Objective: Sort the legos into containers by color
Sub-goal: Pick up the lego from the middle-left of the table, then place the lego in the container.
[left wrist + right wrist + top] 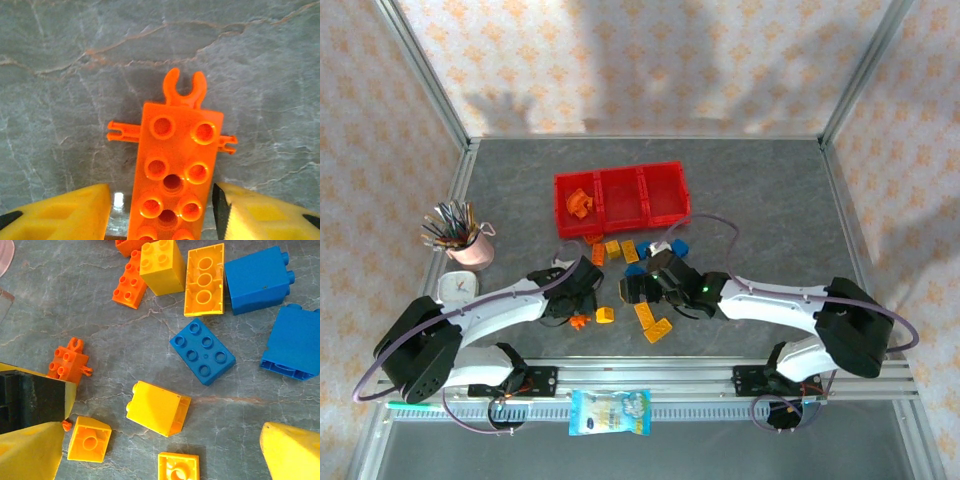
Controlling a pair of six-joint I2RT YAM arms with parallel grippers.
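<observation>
Left jaws are straddling the spiky orange lego (175, 170), lying studs-up on the counter (60, 75), not clamping yet, gap showing on one side. I'd be centering first, then squeezing the flat flanks clear of those side clips (120, 132). Right jaws are hanging wide open nearby.

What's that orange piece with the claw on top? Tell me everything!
The orange piece is shiny plastic with round studs in two rows, a forked claw at one end and small pegs on both sides. It lies flat, studs up, on the grey table, between the left hand's yellow fingers, a gap beside one.
</observation>
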